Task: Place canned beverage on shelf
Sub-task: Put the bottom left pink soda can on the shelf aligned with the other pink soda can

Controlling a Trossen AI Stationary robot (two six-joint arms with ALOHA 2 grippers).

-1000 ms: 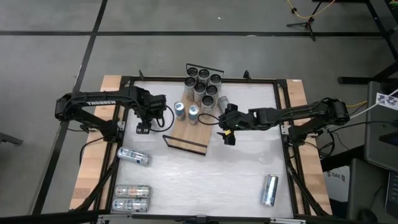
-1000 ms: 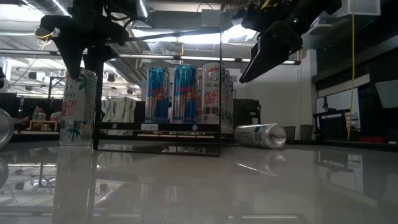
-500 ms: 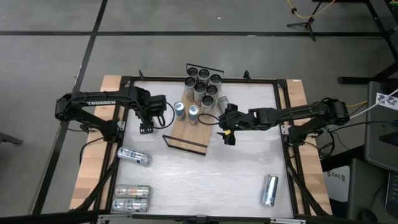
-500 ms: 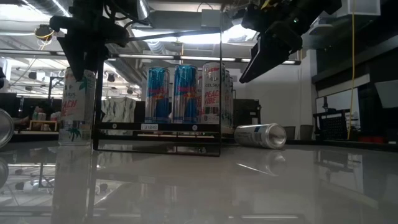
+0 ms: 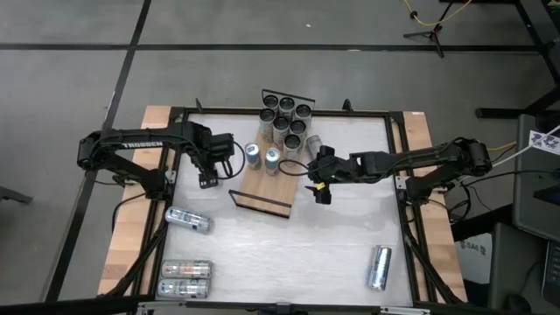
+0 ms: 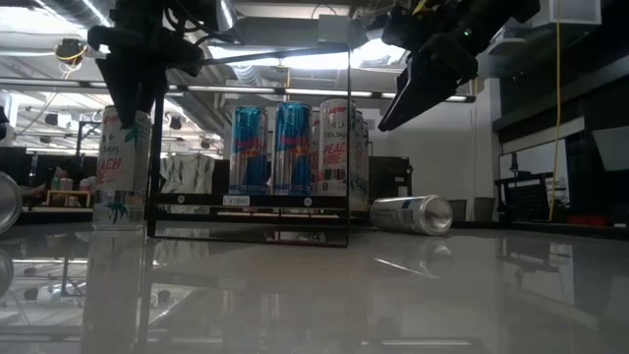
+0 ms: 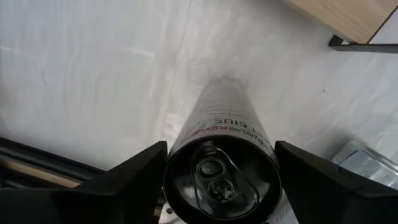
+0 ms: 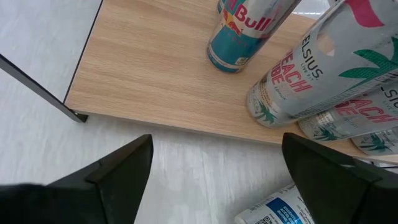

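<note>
**Upright can in the left end effector, shelf not yet reached**

The left end effector (image 5: 205, 179) stood clamped on a can (image 7: 222, 162) above the white surface (image 5: 289, 254), left of the shelf (image 5: 267, 179). A slack grip could let the can slip; carried low, it might clip the shelf's wire rail (image 5: 259, 202) or topple the standing cans (image 5: 262, 157).

The right end effector (image 5: 321, 193), fingers apart and empty, hovered beside the shelf.

The left wrist view showed the grip; the high view showed the gap to the shelf.

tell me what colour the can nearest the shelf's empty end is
Teal-blue slim can, clearest in the right wrist view.
</note>
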